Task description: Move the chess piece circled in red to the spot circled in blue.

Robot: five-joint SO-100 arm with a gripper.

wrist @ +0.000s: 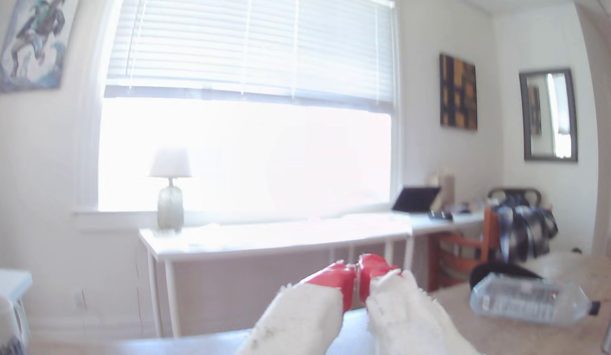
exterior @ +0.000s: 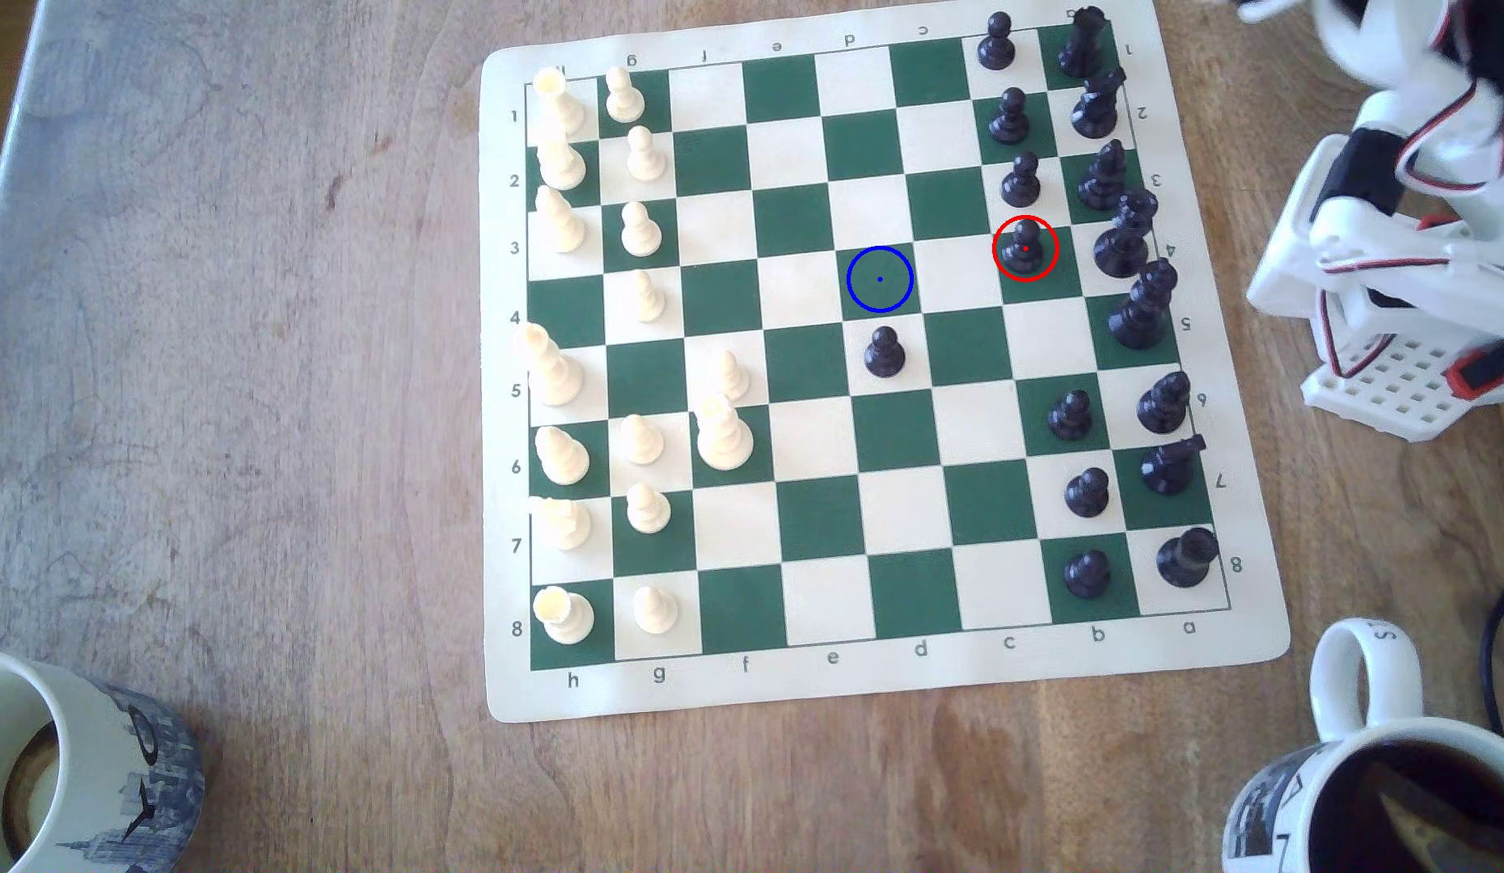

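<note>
The chess mat (exterior: 883, 688) has numbers 1 to 8 and letters a to h along its edges.

the black pawn (exterior: 1025, 246) stands upright, red-ringed, well apart from the blue-ringed green square (exterior: 880, 279).

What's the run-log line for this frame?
fingers: shut, empty, raised off board | black pawn: on red-ringed square, untouched | blue-ringed square: free | phase: pre-reach

Two mugs (exterior: 76, 755) (exterior: 1395, 789) flank the chessboard (exterior: 883, 671).
</note>
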